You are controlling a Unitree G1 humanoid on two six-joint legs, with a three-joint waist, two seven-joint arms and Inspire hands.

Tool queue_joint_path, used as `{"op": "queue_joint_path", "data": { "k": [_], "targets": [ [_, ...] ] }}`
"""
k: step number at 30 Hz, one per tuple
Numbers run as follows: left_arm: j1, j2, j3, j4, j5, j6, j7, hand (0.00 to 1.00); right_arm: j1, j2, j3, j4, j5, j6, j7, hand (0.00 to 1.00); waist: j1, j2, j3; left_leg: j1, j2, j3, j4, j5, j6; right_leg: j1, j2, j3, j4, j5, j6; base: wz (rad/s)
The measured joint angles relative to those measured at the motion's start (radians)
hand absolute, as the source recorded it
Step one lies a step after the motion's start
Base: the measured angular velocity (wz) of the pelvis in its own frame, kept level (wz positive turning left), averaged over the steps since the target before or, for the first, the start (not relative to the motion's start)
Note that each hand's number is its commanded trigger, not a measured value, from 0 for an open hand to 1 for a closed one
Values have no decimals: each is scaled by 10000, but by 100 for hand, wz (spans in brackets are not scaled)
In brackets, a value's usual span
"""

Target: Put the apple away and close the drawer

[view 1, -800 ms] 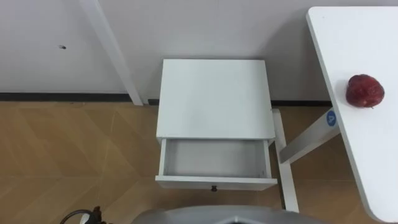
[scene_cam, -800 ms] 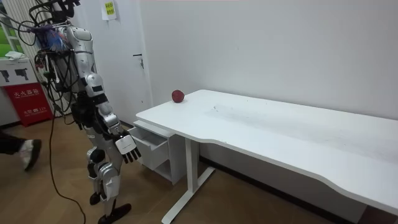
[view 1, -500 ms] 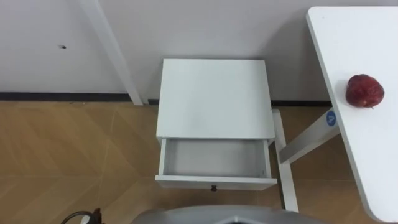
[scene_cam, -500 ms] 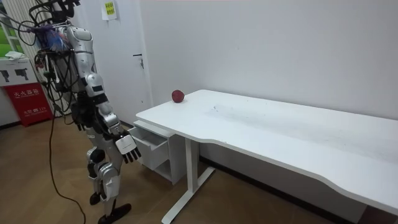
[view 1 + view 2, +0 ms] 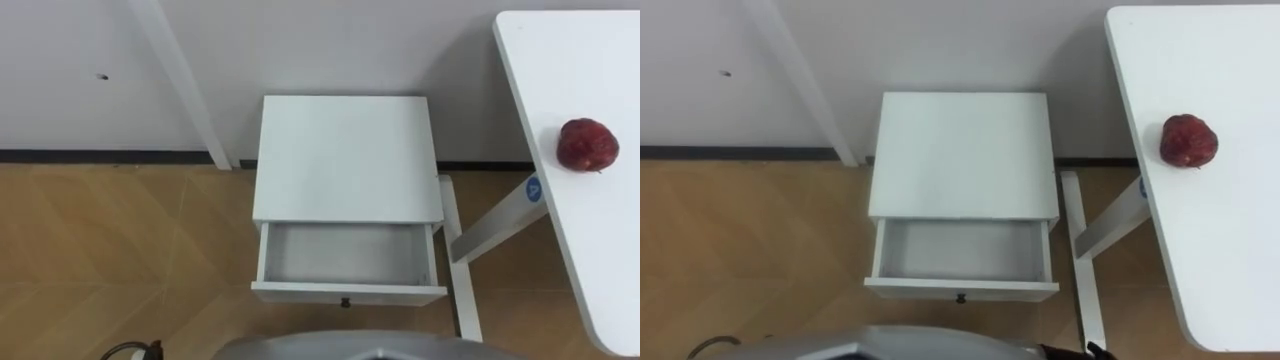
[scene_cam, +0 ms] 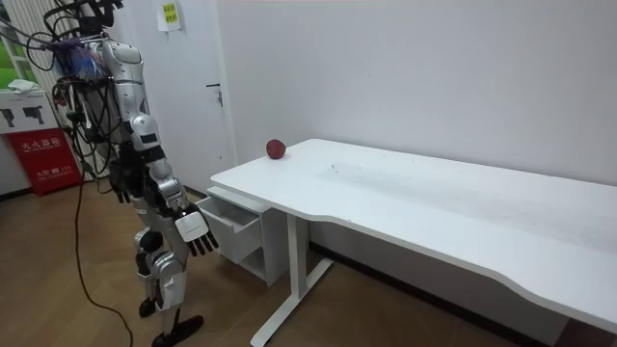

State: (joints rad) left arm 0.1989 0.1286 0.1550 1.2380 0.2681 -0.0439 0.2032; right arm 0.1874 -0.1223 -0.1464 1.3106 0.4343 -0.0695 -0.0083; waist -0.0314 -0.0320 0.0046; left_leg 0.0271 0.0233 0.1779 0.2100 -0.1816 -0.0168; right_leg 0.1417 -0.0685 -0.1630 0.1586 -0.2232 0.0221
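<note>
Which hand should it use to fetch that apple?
The right one. The apple lies on the white desk on the robot's right side, and in the room view the right robot hand hangs open and holds nothing.

- My torso is silver-grey, with a tangle of black cables round my head and shoulders.
- My arm is built of silver and black segments.
- My right hand (image 6: 196, 229) is pale, with dark fingers.
- My legs are silver, my feet black.
- A dark cable trails from me across the floor.
</note>
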Motion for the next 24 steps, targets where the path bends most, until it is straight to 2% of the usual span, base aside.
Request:
{"op": "queue_joint_path", "data": {
  "k": [3,7,10,11,12,13,14,17,21,24],
  "targets": [
    [109,-26,415,-12,-22,1,329,0,-14,-1,-941,-98,353,48,-690,0,-192,31,-24,4,6,1,61,-6,9,-6,-4,-17,78,-1,1,0],
    [125,-22,717,-5,-42,-5,525,0,-125,-19,-2053,-368,1042,20,-1656,0,-254,103,-31,54,17,96,118,-27,25,2,-8,89,125,-2,3,-7],
    [142,-12,777,7,-180,-17,691,0,-303,-48,-2764,-740,2464,2,-2382,0,-483,82,-39,109,15,145,98,-22,35,-3,-8,226,103,-26,37,-9],
    [212,6,796,16,-254,-17,721,0,-289,-50,-3102,-1023,3022,-58,-2702,0,-510,113,-25,156,14,173,81,-21,36,5,-12,265,108,-39,45,-12],
    [246,35,819,14,-315,-48,751,0,-264,-69,-3285,-1212,3590,-180,-3056,0,-507,54,-59,181,15,222,57,-19,38,8,-14,294,112,-40,47,-9],
    [269,53,824,13,-384,-60,771,0,-256,-68,-3363,-1299,3804,-252,-3256,0,-511,68,-48,174,14,221,57,-19,38,6,-14,293,111,-40,46,-4],
    [312,61,921,-41,-403,-58,781,0,-222,-68,-3493,-1511,4095,-319,-3639,0,-540,-4,-69,168,11,222,57,-19,39,2,-14,293,108,-40,47,0],
    [559,60,997,-546,-397,-73,801,0,-108,-58,-3811,-2476,4225,-460,-4694,0,-641,-87,-89,150,-8,211,26,-19,39,-8,-19,291,132,-37,50,0],
    [655,69,981,-863,-443,-138,1005,0,-223,-75,-4311,-3805,4601,-1102,-6079,0,-737,-90,-91,105,-16,185,21,-19,38,-43,-24,243,107,-37,51,2],
    [644,62,968,-944,-799,-328,1004,0,-260,-79,-4333,-4676,4760,-1271,-6874,0,-740,-85,-95,22,-16,208,14,-19,38,-147,-26,274,110,-37,51,-1]
  ]
}}
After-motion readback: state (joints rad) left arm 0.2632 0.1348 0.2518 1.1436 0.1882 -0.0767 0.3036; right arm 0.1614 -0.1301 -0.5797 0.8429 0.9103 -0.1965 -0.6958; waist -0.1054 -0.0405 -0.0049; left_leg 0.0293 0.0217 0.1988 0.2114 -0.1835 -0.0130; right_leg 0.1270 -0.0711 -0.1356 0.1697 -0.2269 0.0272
